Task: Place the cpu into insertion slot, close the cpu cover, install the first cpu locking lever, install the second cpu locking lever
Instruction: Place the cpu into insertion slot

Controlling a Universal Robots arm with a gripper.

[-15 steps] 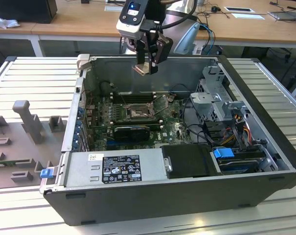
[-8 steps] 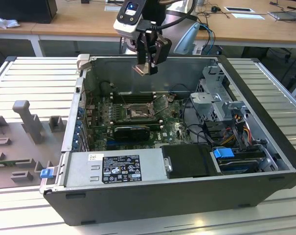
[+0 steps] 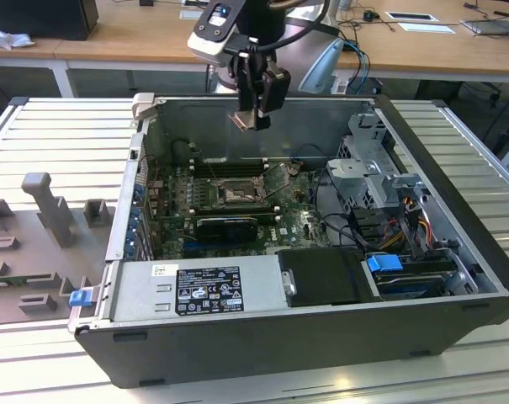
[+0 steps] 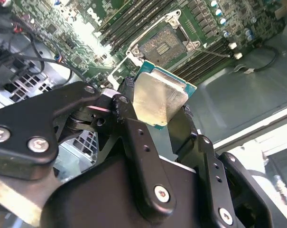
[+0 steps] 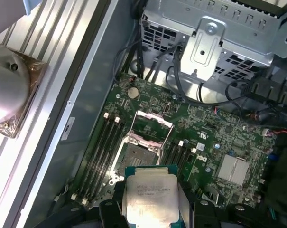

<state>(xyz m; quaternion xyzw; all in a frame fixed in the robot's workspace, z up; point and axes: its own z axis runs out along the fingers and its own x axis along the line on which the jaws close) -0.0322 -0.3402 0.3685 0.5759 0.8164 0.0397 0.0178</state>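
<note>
My gripper [image 3: 254,116] hangs above the open computer case, shut on the cpu [image 3: 241,121]. In both wrist views the cpu [image 4: 160,99] [image 5: 150,194] is a pale silver square with a green edge, clamped between the black fingers [image 4: 129,118]. The insertion slot [image 3: 235,195] [image 4: 162,45] [image 5: 136,154] lies below on the green board, dark and bare inside. The cpu cover [image 5: 152,118], a thin silvery frame, stands flipped open on the slot's far side from the gripper in the first wrist view.
Long black memory slots [image 5: 100,147] flank the socket. A black graphics card [image 3: 227,225] lies just in front of it, then the power supply [image 3: 204,290]. A metal drive cage [image 3: 372,168] and cables [image 3: 330,202] fill the exterior view's right. Grey fixtures [image 3: 48,210] stand outside the case.
</note>
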